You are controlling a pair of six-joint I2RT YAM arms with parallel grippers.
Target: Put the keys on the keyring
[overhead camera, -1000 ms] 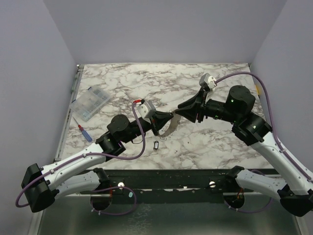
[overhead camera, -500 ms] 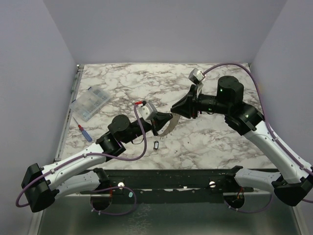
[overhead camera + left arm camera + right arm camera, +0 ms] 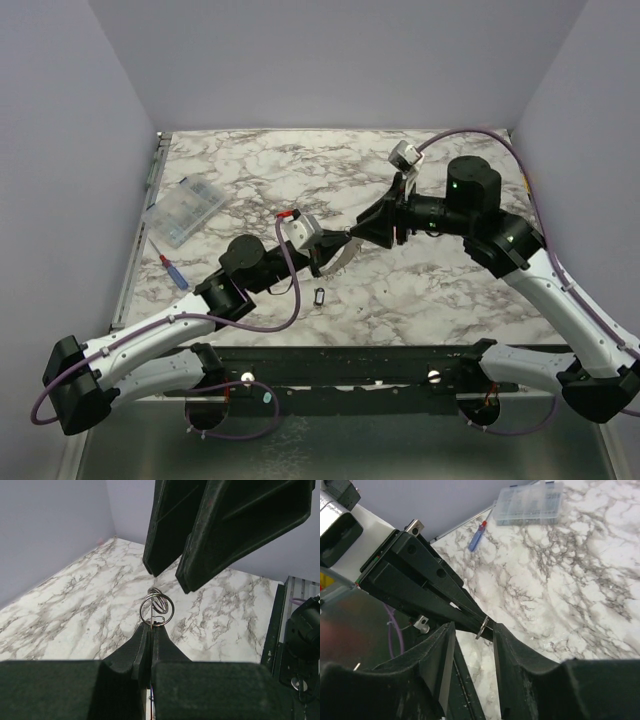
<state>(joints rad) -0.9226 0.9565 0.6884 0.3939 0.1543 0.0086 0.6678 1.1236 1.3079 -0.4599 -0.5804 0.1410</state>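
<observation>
The keyring point(image 3: 156, 611) is a thin silvery wire hoop with a smaller loop hanging in it. My left gripper point(image 3: 151, 629) is shut on its lower rim and holds it upright above the marble table. In the right wrist view the keyring point(image 3: 482, 626) shows edge-on between the parted fingers of my right gripper point(image 3: 473, 627), which is open and close to the ring. From above, the left gripper point(image 3: 343, 243) and right gripper point(image 3: 358, 233) meet tip to tip. One small dark key point(image 3: 320, 296) lies on the table below them, held by neither.
A clear plastic compartment box point(image 3: 185, 211) sits at the table's left side, with a red-and-blue screwdriver point(image 3: 173, 270) near the left edge in front of it. A metal rail point(image 3: 143, 215) runs along that edge. Grey walls enclose the table.
The right arm swung left and its gripper came back in over the ring, its fingers narrowing and then parting again. The left gripper kept hold of the keyring and hardly moved.
</observation>
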